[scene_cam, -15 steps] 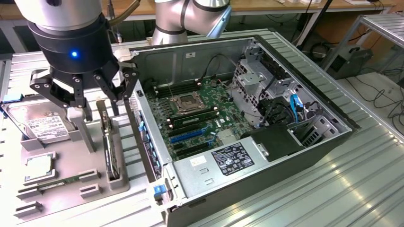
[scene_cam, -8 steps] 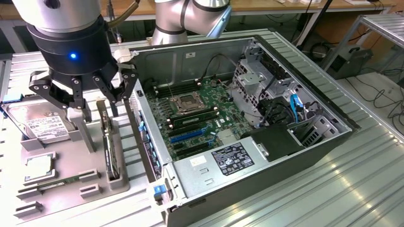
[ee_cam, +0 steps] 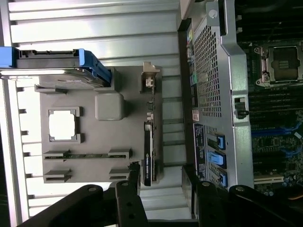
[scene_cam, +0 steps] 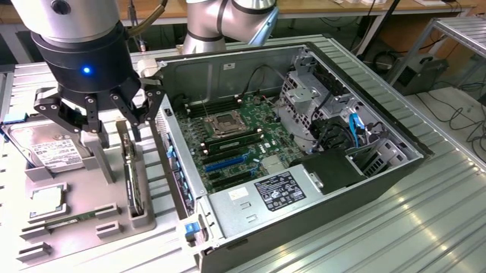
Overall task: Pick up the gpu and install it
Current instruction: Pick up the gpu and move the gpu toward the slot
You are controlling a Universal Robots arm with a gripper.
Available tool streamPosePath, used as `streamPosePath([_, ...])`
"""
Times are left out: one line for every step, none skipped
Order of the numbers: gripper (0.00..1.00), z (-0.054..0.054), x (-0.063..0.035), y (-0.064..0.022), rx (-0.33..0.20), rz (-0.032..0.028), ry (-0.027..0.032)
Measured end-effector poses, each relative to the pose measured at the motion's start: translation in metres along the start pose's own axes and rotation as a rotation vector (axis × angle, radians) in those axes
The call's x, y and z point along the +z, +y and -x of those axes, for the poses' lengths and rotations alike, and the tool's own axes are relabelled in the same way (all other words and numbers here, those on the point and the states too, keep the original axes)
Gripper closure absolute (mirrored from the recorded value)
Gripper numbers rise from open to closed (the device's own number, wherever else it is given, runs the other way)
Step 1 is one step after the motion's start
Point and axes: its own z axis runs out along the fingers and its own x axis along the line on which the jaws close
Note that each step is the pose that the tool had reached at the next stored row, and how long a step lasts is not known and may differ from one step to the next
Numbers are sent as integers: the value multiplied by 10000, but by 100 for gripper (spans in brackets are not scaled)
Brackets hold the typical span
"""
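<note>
Hanging just above the grey tray (scene_cam: 91, 196) (ee_cam: 123, 123) with the gripper (scene_cam: 115, 135) (ee_cam: 162, 172) spread wide and empty, right over the gpu (scene_cam: 131, 176) (ee_cam: 147, 156), standing on edge in a slot along the tray's edge nearest the open computer case (scene_cam: 227, 68).

gpu (scene_cam: 131, 181) upper end behind jaws; hard drive (scene_cam: 44, 152) partly covered

I've got the gripper (scene_cam: 114, 135) hanging nose-down, its fingers (scene_cam: 97, 128) spread wide apart. The black wrist (scene_cam: 83, 57) above stands vertical, blue light glowing. Behind it the silver arm (scene_cam: 220, 23) folds over at a joint. On my wrist camera, both dark fingertips (ee_cam: 134, 174) sit splayed.
</note>
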Motion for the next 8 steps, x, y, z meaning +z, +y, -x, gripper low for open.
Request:
streamPosePath([52,-1,3,0,0,0,0])
streamPosePath([52,-1,7,0,0,0,0])
streamPosePath([52,-2,9,0,0,0,0])
streamPosePath([52,-3,13,-1,0,0,0])
streamPosePath([52,-4,16,-1,0,-1,0])
streamPosePath([52,-5,23,-1,0,-1,0])
streamPosePath([52,-6,27,-2,0,0,0])
streamPosePath([52,-7,30,-2,0,0,0])
